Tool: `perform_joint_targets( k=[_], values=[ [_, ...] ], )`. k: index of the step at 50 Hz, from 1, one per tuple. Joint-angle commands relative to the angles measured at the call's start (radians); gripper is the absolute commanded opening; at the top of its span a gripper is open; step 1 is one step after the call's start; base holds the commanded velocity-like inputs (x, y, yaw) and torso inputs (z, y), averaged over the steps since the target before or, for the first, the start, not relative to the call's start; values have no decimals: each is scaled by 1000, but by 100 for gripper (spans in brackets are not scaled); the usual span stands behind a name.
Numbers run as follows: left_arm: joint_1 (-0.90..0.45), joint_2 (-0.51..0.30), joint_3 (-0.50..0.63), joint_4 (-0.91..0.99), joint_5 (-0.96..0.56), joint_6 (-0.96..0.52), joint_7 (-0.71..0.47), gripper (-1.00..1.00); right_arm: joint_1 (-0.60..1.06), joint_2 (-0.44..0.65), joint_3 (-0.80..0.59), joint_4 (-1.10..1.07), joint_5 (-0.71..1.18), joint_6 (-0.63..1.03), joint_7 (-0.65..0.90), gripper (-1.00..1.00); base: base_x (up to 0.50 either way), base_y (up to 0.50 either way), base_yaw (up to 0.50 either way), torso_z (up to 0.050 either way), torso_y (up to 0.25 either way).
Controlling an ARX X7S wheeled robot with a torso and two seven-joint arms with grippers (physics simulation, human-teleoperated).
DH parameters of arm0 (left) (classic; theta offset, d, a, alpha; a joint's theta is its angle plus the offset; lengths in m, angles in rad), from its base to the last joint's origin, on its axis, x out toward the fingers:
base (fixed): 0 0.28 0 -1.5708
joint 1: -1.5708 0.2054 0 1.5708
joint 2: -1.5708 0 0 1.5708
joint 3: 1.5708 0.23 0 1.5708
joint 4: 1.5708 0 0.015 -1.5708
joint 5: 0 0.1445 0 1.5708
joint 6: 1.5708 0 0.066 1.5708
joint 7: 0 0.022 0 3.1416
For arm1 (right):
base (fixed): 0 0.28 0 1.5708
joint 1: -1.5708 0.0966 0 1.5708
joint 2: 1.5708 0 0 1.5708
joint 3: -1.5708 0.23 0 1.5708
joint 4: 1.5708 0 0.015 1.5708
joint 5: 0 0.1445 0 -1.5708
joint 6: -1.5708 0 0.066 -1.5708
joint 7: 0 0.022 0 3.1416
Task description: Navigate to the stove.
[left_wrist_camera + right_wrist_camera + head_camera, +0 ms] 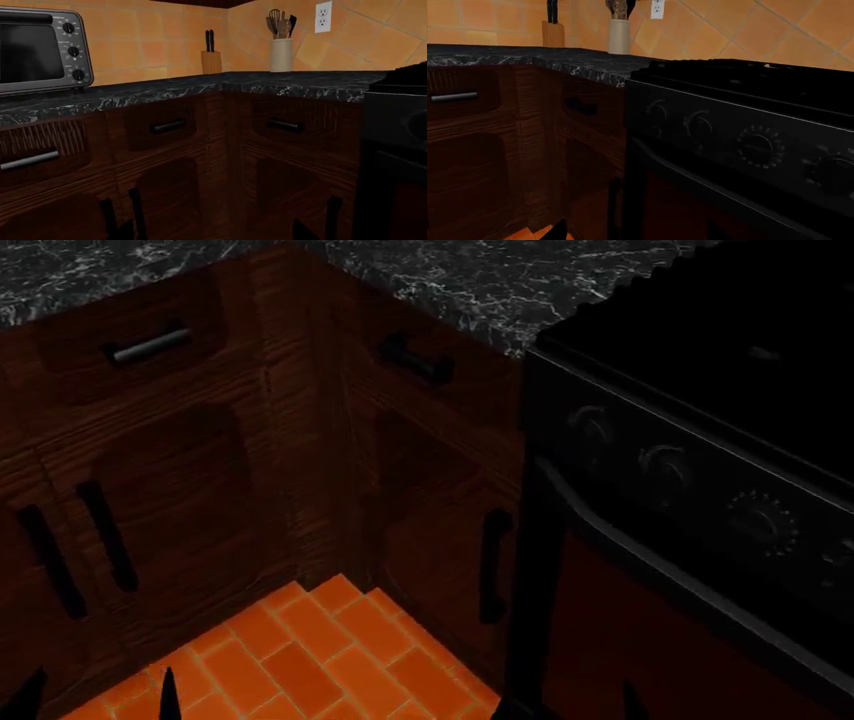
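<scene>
Black range stove (694, 490) with round dial knobs (758, 146) and a long bar handle (654, 560) is seen at the head view's right, beside dark wooden corner cabinets (200, 470) under a speckled black countertop (167, 95). Only dark fingertips are glimpsed, so neither gripper's opening can be judged.

The worktop (167, 95) runs along two walls and turns at an inner corner. The stove (747, 145) stands at the end of the worktop's right run, its side against the cabinet there. A toaster oven (40, 50) sits on the left run, near the front edge. A knife block (211, 60) stands in the inner corner at the back edge. A utensil jar (281, 54) stands on the right run against the wall, between the knife block and the stove, below an outlet (323, 16). Drawers (147, 345) lie under the worktop, cabinet doors (174, 510) below them, and floor (307, 660) fills the corner before them.
</scene>
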Motion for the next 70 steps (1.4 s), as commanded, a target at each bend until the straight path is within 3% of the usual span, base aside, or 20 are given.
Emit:
perform_joint_targets(
  k=[1, 70],
  values=[
    [-3, -1, 2, -4, -3, 1, 1, 100, 5, -1, -4, 6, 2, -1, -1, 100, 60, 62, -500, 0, 0],
    [-3, -10, 12, 3, -11, 4, -11, 100, 8, 9, -14, -1, 6, 13, 26, 100, 85, 56, -500, 0, 0]
  ],
)
